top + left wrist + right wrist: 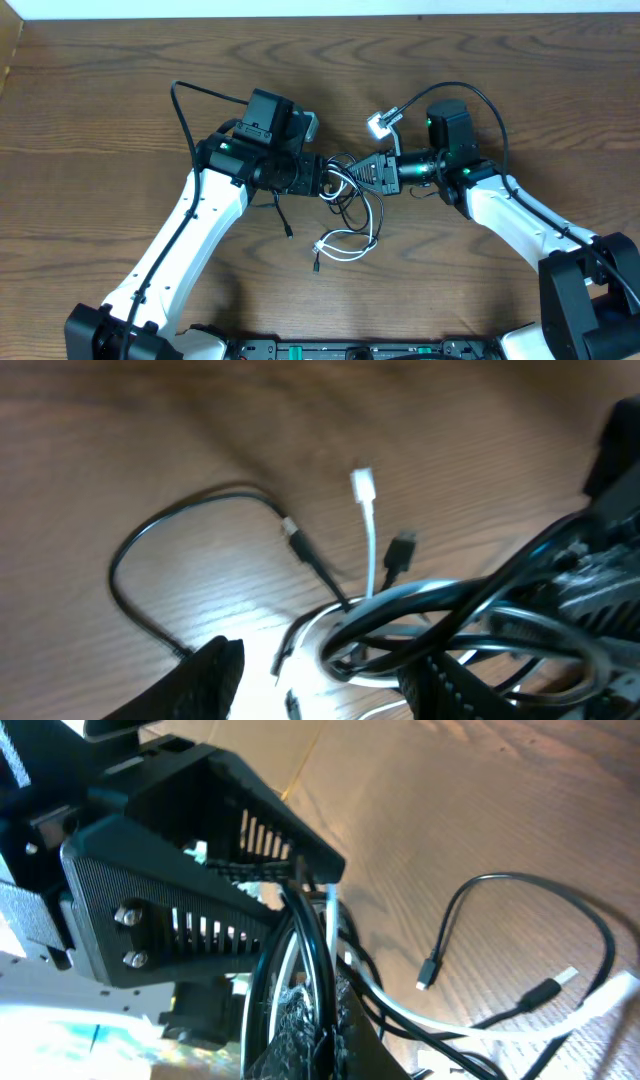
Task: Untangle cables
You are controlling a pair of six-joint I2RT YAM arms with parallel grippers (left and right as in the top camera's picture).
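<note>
The cables (pixel 344 188) sit in a knot at mid-counter, directly between the two arms' tips, which face each other from either side. The right end effector (pixel 358 174) is pressed together on the cables. In its wrist view, black and white strands run straight into its closed fingertips (pixel 300 1025).

The left end effector (pixel 328 180) stands spread. In its wrist view, one finger (pixel 215 672) is clear of the cords and the other (pixel 440 682) lies under the bundle, so the knot hangs across the gap without being clamped.

From the knot, loose runs trail toward the robot's side of the counter. The black cord (pixel 130 560) sweeps out in a wide open loop and lies flat on the wood. Its small plug (pixel 402 548) lies just beside the white cord (pixel 372 535), whose own plug (pixel 362 484) points away from the tangle. From above, the white cord's loop (pixel 345 245) lies below the knot, and a thin black tail (pixel 284 218) lies just to its left.

The counter (pixel 100 100) is dark brown wood with a strong wavy grain, and light glares off it in the wrist views. A pale strip (pixel 300 8) runs along its far edge, with a tan cardboard-coloured edge (pixel 10 50) at the far left corner.
</note>
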